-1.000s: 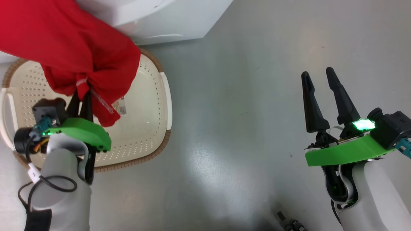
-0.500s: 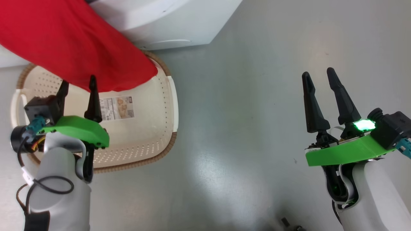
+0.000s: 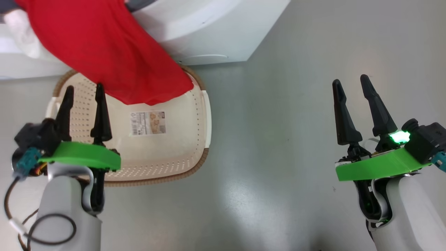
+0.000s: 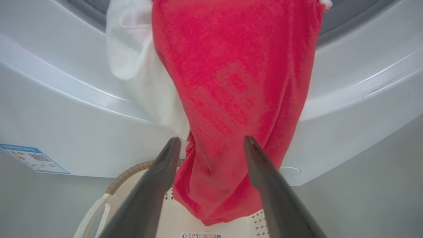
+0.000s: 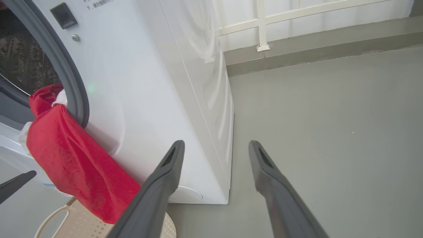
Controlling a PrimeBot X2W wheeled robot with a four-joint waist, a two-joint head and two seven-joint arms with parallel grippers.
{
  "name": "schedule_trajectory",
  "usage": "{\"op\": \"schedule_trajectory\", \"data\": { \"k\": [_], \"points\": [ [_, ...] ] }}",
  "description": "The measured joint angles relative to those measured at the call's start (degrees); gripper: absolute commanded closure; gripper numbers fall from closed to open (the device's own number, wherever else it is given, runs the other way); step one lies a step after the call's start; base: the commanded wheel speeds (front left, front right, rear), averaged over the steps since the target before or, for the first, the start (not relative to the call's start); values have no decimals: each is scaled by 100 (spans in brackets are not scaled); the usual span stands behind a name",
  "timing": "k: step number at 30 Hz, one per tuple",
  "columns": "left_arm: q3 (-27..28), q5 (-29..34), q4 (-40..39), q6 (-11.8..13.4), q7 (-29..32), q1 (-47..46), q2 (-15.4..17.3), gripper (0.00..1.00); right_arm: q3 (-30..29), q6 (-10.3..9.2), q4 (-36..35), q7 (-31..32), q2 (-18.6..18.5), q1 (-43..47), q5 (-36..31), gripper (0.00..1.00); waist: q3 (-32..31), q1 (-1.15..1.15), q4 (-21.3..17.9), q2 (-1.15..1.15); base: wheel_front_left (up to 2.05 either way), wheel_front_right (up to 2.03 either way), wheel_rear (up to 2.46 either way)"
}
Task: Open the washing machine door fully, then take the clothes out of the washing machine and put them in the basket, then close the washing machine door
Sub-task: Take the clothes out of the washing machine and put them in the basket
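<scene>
One white washing machine (image 3: 216, 35) stands just behind the basket (image 3: 181, 153). The red clothes (image 3: 104, 59) hang from its opening as a long strip running down its front, lower end pointing into the basket's far side. Over the basket's left part, the left gripper (image 3: 84, 87) has its fingers spread and empty. Well right of the basket, the right gripper (image 3: 350, 81) is likewise spread and empty.

place: laundry corner | cues: washing machine (image 5: 148, 99), basket (image 3: 181, 150), bare grey floor (image 5: 330, 132) (white railing (image 5: 261, 23) behind)
</scene>
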Motion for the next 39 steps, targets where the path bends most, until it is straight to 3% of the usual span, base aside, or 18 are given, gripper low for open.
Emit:
{"op": "schedule_trajectory", "data": {
  "k": [12,21,34,39],
  "points": [
    [-183,-73,-1262,141,-1,878,2,0,-3,0,32,0,-58,224,-43,0,-240,0,174,0,0,0,0],
    [-437,-109,-2098,472,-1,1599,11,0,-4,0,37,0,-76,312,-43,0,-364,0,191,0,0,0,0],
    [-742,-62,-2319,569,-1,1579,23,0,-2,0,35,0,-92,330,-43,0,-364,0,212,0,0,0,0],
    [-844,44,-2299,491,-1,957,22,0,-2,0,24,0,-91,322,-43,0,-278,0,227,0,0,0,0]
  ]
}}
